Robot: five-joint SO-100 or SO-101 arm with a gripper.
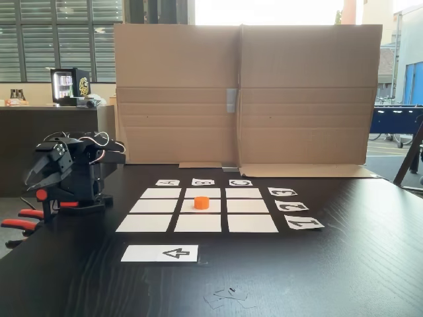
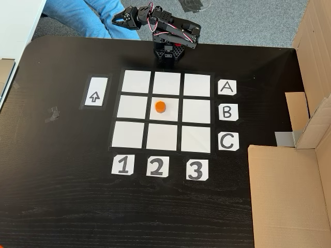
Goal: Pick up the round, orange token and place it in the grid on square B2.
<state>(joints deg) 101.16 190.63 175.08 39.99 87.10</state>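
The round, orange token (image 1: 201, 202) (image 2: 161, 106) stands upright on square B2 (image 1: 213, 207) (image 2: 171, 112), the centre cell of the grid (image 1: 151, 222) (image 2: 129, 135), with nothing touching it. The black arm sits folded at the table edge, at the left in one fixed view and at the top in the other. My gripper (image 1: 36, 181) (image 2: 118, 18) hangs well away from the grid. Its jaws look slightly parted and hold nothing.
Letter cards (image 2: 227, 111) and number cards (image 2: 156, 167) edge the grid. A white strip with a black arrow (image 1: 160, 253) (image 2: 95, 92) lies beside it. A cardboard wall (image 1: 244, 92) stands behind. Red clamp handles (image 1: 23, 219) grip the table edge. A person's blue-clad legs (image 2: 77, 13) are near the arm.
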